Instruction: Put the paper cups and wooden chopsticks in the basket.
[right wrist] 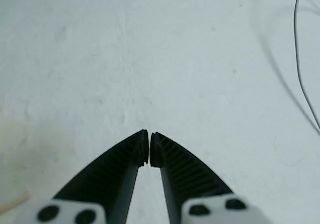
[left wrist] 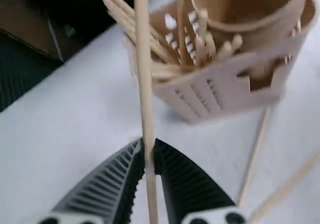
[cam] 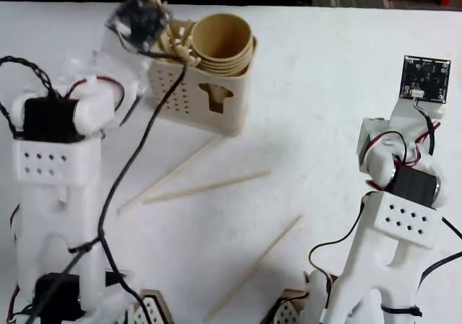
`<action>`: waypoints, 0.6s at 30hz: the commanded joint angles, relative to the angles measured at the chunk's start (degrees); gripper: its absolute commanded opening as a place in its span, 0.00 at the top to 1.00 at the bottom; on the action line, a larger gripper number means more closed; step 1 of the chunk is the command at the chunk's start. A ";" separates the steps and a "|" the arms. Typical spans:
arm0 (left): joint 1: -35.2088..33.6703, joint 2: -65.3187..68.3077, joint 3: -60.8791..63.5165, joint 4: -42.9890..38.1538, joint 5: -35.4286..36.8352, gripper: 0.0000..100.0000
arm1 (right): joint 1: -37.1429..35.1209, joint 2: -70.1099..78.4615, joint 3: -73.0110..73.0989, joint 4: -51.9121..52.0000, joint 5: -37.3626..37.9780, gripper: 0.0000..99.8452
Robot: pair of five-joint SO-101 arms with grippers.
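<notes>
**A:** What has the left gripper point(left wrist: 149, 156) got?

**B:** Its jaws are pressed onto a wooden chopstick point(left wrist: 143, 84), which stands up between them. The basket point(left wrist: 225, 92) is just ahead of the tips, and the stick is not in it yet.

**A:** And inside the basket?

**B:** There's a bundle of chopsticks point(left wrist: 186, 39) on the side nearer the gripper, with stacked paper cups point(left wrist: 240, 4) behind them. Every cup I can see is in there, so I'd judge the cups done.

**A:** So what's left?

**B:** The pinched stick, plus three loose chopsticks point(cam: 206, 187) on the table point(cam: 325, 71). They lie off to the side of the basket, farther from the gripper than the basket is. Two lie close together. The lone chopstick point(cam: 253, 270) lies farthest out, toward the arm bases.

**A:** And the right gripper point(right wrist: 150, 149)?

**B:** Its jaws are closed with nothing between them. It hangs over bare table, well apart from the basket.
</notes>
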 commanded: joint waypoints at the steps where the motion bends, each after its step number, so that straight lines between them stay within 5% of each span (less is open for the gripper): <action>1: 3.56 -2.68 -7.47 -10.37 8.70 0.98 | -0.57 -1.45 -0.35 -0.92 -0.09 0.98; 10: 4.44 4.62 -7.38 -37.89 25.32 0.98 | -0.57 -1.45 -0.35 -0.92 -0.09 0.98; 18: 4.35 16.57 -7.38 -49.85 36.57 0.98 | -0.57 -1.45 -0.35 -0.92 -0.09 0.98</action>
